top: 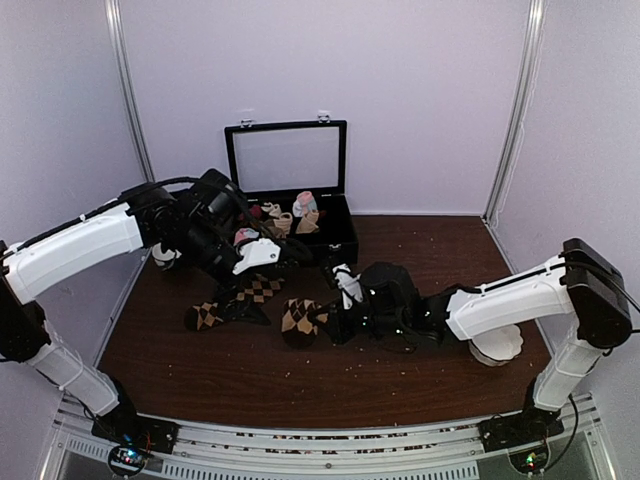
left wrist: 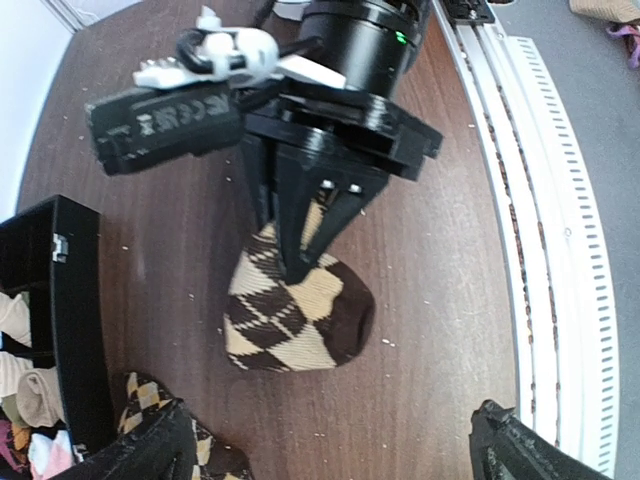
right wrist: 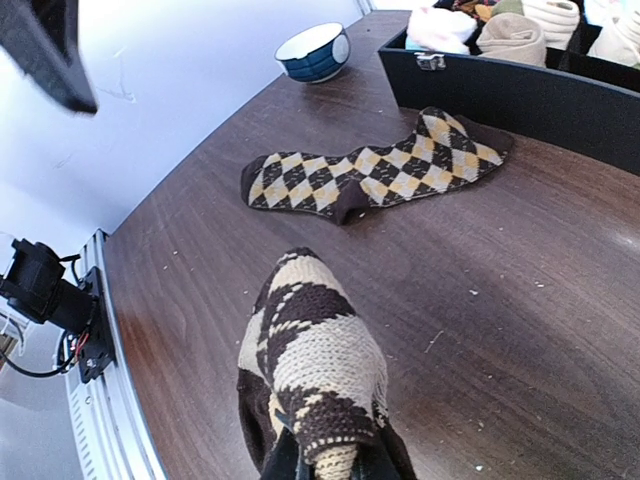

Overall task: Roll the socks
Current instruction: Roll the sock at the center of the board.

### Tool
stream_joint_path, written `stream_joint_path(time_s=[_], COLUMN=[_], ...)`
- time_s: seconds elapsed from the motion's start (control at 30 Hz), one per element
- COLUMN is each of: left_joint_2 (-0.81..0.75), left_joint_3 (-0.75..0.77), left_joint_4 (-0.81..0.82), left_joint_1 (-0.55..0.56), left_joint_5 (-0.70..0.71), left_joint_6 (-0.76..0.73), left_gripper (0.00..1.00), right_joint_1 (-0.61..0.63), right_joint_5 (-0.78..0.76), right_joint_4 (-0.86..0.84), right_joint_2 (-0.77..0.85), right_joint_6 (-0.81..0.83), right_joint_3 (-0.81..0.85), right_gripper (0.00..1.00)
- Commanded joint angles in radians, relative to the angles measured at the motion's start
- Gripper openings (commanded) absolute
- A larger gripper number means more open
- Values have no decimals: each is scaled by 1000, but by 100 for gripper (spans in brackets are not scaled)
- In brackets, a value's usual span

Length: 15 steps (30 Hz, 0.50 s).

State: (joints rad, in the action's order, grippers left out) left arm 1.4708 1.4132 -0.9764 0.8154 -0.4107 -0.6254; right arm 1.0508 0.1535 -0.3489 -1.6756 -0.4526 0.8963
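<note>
From above, the right gripper (top: 335, 318) sits low at mid-table, its tips lost against the partly rolled sock (top: 300, 320); the left gripper (top: 272, 260) hangs over the flat sock (top: 240, 300), hiding that sock's middle beside the open black case (top: 285, 126). On the left wrist view we find the left fingers (left wrist: 150, 450) wide apart, empty and cut off at the bottom edge, while the right jaws are clamped on the partly rolled sock's upper end. On the right wrist view only the fingertips show, pinching that sock; the flat sock lies whole behind it, with a blue bowl (right wrist: 314, 52) beyond.
</note>
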Motion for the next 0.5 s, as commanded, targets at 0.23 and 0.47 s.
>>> stream_joint_path(time_s=[0.23, 0.47], left_joint_2=[9, 31], left_joint_3=[-87, -70], left_joint_4=[195, 206], left_joint_1=[52, 116], left_joint_5=[222, 280], left_joint_6=[-105, -138], left_gripper=[98, 98], right_joint_1=[-3, -20], right_joint_5=[167, 232], right_joint_4=[-99, -165], right_joint_2=[-25, -58], right_joint_6=[-123, -248], right_joint_3=[57, 67], right_gripper=[0, 0])
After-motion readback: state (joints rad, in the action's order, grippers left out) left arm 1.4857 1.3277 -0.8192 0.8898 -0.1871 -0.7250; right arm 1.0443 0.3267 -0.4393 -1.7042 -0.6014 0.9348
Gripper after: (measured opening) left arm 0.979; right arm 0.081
